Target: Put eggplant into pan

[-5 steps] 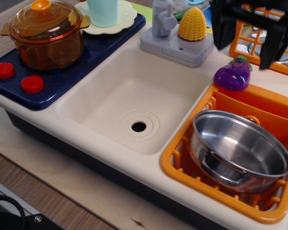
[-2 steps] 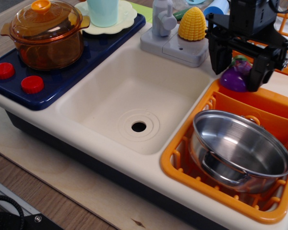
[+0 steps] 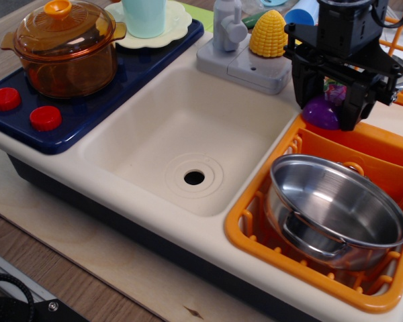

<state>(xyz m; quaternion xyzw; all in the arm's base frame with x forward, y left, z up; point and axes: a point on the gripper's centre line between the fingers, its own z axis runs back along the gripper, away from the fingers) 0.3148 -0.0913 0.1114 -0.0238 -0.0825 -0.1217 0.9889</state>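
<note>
Centrally, a cream toy sink [image 3: 188, 141] sits on the wooden bench [image 3: 67, 248]. Right of it, an orange rack [image 3: 255, 221] holds the steel pan [image 3: 336, 211], tilted. Behind the rack, the black end effector [image 3: 329, 107] straddles the purple eggplant [image 3: 320, 113] on the sink's ledge, fingers [image 3: 304, 86] on either side; whether they touch it cannot be told.

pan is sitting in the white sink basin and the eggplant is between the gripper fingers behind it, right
Not quite. The pan sits in the orange dish rack, not the white sink basin, as the observation.image view shows. The eggplant is indeed between the gripper fingers behind it.
</note>
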